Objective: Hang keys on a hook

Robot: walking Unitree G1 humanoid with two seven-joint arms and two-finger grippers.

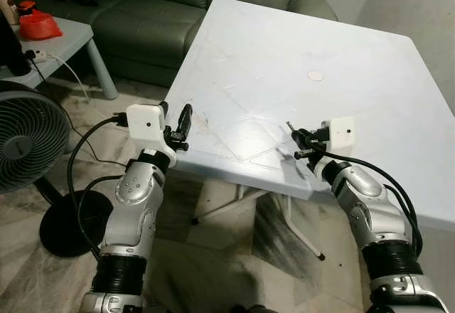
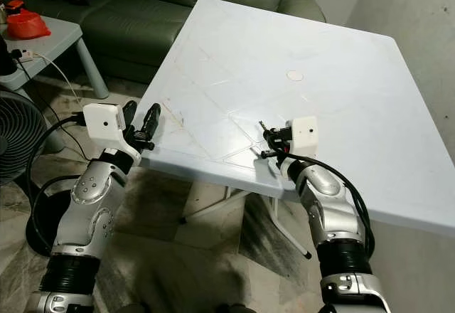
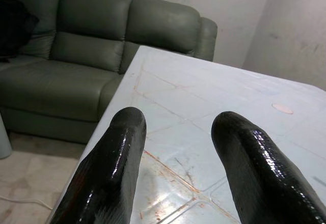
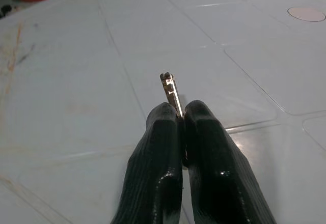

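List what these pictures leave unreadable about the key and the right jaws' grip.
- Key: the right wrist view shows its tip; the fingers hide the rest, so any ring or further keys are unknown.
- Eye views: key too small for detail beside the right gripper.

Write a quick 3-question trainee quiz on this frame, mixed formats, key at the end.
1. True or false: the right tool is shut on a key.
2. Multiple choice: the left tool is (A) shut on a cable, (B) open, holding nothing, at the white table's near left edge, (C) resting on the sofa.
3. Short answer: what stands on the floor to the robot's left, beside the table?

Key
1. True. The black fingers pinch a metal key, whose tip sticks out above the tabletop.
2. B. Its fingers stand apart with only tabletop between them.
3. A standing fan with a round black base.
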